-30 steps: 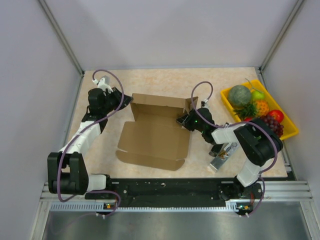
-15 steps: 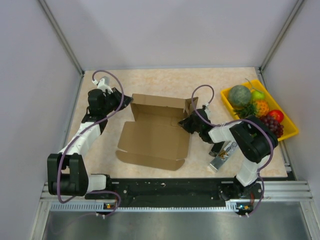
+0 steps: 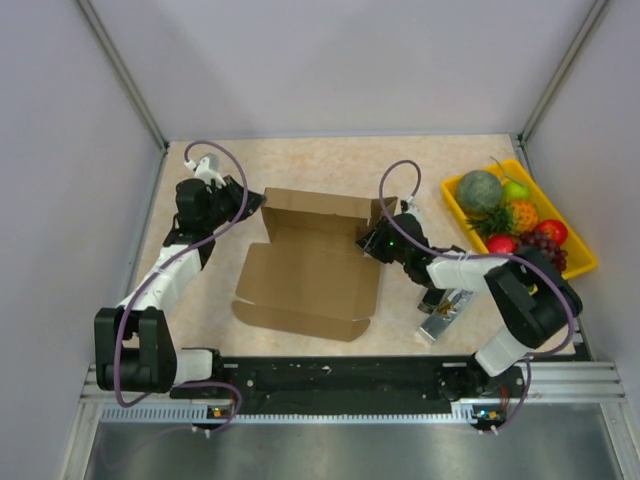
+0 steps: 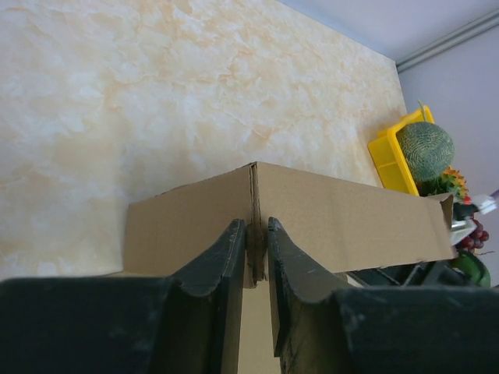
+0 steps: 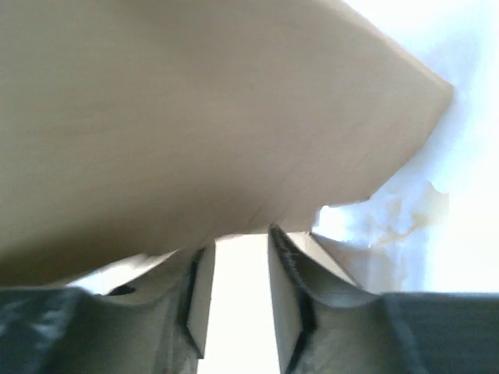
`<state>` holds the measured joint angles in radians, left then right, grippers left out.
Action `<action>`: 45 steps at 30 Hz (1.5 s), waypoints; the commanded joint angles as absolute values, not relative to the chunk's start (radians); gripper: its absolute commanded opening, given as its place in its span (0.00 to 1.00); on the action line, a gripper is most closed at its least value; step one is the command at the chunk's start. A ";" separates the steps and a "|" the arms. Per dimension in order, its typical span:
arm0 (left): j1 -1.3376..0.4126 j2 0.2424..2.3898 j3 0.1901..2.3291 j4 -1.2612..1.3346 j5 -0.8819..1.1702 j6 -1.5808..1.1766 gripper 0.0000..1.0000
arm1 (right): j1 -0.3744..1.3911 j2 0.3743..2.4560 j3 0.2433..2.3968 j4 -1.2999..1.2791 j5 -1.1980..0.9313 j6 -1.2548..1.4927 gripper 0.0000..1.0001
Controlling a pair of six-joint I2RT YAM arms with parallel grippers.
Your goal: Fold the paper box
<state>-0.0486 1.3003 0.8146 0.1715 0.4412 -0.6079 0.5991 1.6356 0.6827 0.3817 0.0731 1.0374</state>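
Observation:
The paper box is a brown cardboard sheet lying mid-table, its far wall and right side flap standing up and its near flaps flat. My left gripper is at the box's far left corner. In the left wrist view it is shut on the standing corner edge of the cardboard. My right gripper is at the box's right side flap. In the right wrist view its jaws stand apart with nothing between them, and the tilted cardboard flap hangs just past the fingertips.
A yellow tray of plastic fruit stands at the right edge and also shows in the left wrist view. A small metal object lies on the table near the right arm. Grey walls close in both sides.
My right arm's elbow has swung outward to the right, and its gripper has shifted slightly at the right flap. The left gripper and the box have stayed put.

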 commanded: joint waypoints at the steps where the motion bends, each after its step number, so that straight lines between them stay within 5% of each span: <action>1: -0.055 1.296 0.796 0.135 0.462 -0.597 0.21 | 0.606 1.456 0.686 0.293 0.005 0.770 0.38; 7: -0.055 1.285 0.804 0.126 0.456 -0.591 0.21 | 0.589 1.214 0.617 0.003 -0.023 0.586 0.51; 11: -0.055 1.287 0.807 0.126 0.457 -0.592 0.21 | 0.548 1.071 0.584 -0.159 -0.035 0.514 0.51; 17: -0.055 1.282 0.802 0.117 0.451 -0.580 0.21 | 0.439 0.945 0.796 -0.374 -0.088 0.283 0.62; 18: -0.055 1.284 0.802 0.115 0.449 -0.580 0.21 | 0.370 0.977 0.834 -0.382 -0.147 0.240 0.68; 26: -0.055 1.285 0.804 0.124 0.448 -0.588 0.20 | 0.247 1.393 1.446 -0.701 -0.507 -0.033 0.69; 34: -0.055 1.295 0.804 0.130 0.451 -0.591 0.21 | 0.249 1.545 1.572 -0.804 -0.589 -0.349 0.73; 45: -0.055 1.289 0.801 0.132 0.452 -0.597 0.20 | 0.279 1.749 1.709 -0.902 -0.520 -0.377 0.57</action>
<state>-0.0486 1.2984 0.8146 0.1699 0.4400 -0.6041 0.2646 1.7344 1.6600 -0.8612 -0.5648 -0.3325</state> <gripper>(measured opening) 0.208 0.581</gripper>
